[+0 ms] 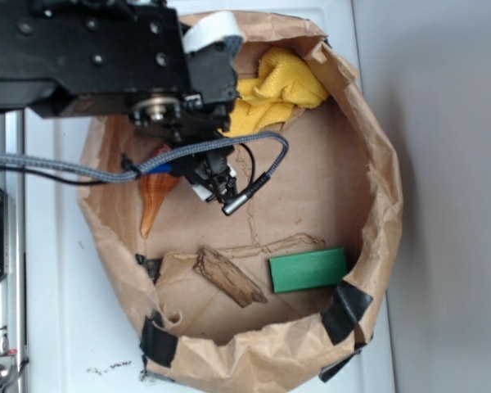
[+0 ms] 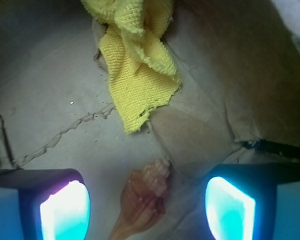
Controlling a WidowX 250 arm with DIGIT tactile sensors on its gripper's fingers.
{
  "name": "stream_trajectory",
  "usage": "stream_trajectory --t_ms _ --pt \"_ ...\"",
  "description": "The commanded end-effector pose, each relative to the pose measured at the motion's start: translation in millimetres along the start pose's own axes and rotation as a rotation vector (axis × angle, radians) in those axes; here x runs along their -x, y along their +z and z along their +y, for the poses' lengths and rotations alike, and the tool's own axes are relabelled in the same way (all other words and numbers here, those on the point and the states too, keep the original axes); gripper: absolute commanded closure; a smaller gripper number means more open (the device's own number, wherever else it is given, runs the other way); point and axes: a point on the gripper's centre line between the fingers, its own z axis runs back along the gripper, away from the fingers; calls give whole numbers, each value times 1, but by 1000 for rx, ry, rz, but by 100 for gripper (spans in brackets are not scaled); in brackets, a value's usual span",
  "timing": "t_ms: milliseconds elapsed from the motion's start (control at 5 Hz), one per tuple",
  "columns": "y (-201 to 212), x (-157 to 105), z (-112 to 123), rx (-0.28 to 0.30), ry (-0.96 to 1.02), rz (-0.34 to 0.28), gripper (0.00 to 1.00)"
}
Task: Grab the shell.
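Here the gripper hangs with its jaws spread wide either side of the shell at the wrist view's bottom centre, so next it likely needs lowering, then closing.

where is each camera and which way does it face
exterior: overhead, looking down into the paper bag; shows the black arm and claw above the shell, plus wood and green block.
wrist: on the claw, looking down between its open fingers at the shell.
shared: shell, yellow cloth, bag floor.
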Motion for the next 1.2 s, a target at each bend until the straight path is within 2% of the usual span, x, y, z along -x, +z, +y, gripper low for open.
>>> stream_trajectory --t_ms 0,200,400,600,800,1000 --pt "-16 -3 9 -11 -22 -57 0" --pt "-19 -1 16 -5 -44 -73 0" --pt "-22 6 17 42 -105 -69 0" --pt "-30 13 9 67 -133 -23 0" --pt "-42 19 -2 75 -142 6 0" --pt "-58 26 -9 44 -169 -7 0"
